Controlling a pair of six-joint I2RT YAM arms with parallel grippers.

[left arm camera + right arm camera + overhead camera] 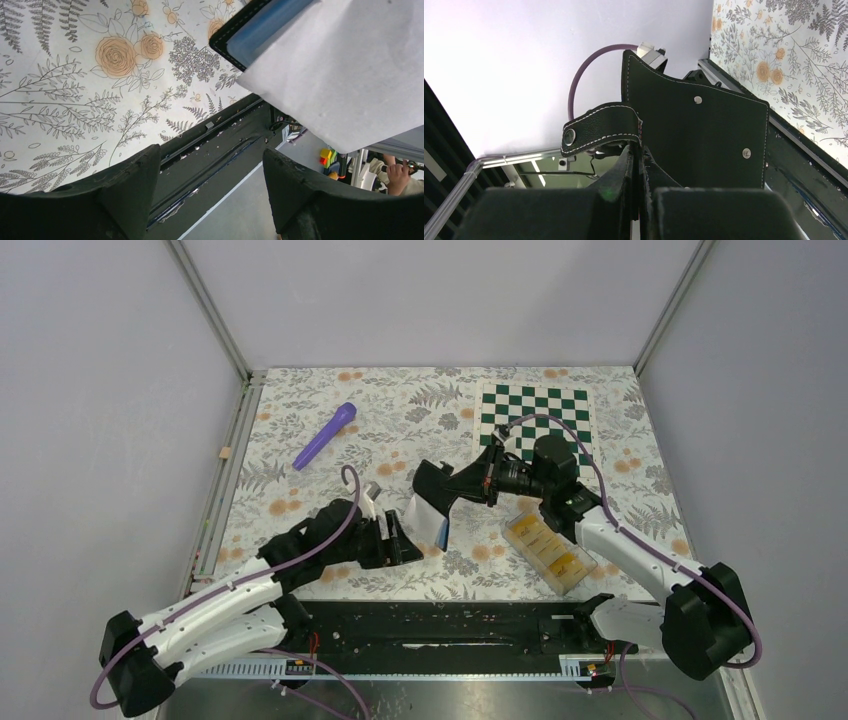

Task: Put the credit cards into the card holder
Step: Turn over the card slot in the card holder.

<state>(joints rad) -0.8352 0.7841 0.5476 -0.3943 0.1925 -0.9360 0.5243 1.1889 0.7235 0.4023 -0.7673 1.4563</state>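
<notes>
The card holder (434,483), a black wallet, hangs open above the table, pinched at one edge by my right gripper (480,483). In the right wrist view the wallet (696,135) fills the middle, its snap tab (599,128) curls left, and my right gripper (640,172) is shut on its edge. A pale, blue-edged inner flap (430,520) hangs down toward my left gripper (407,540), which is open and empty just below-left of it. The left wrist view shows the flap (340,75) and the blue pocket (270,25) above the open left gripper (211,185). The yellow-orange credit cards (545,540) lie in a clear box.
The clear plastic box (575,578) sits right of the wallet near the front edge. A purple pen-like object (325,435) lies at the back left. A green-white chequered board (535,410) lies at the back right. The black front rail (220,145) runs under my left gripper.
</notes>
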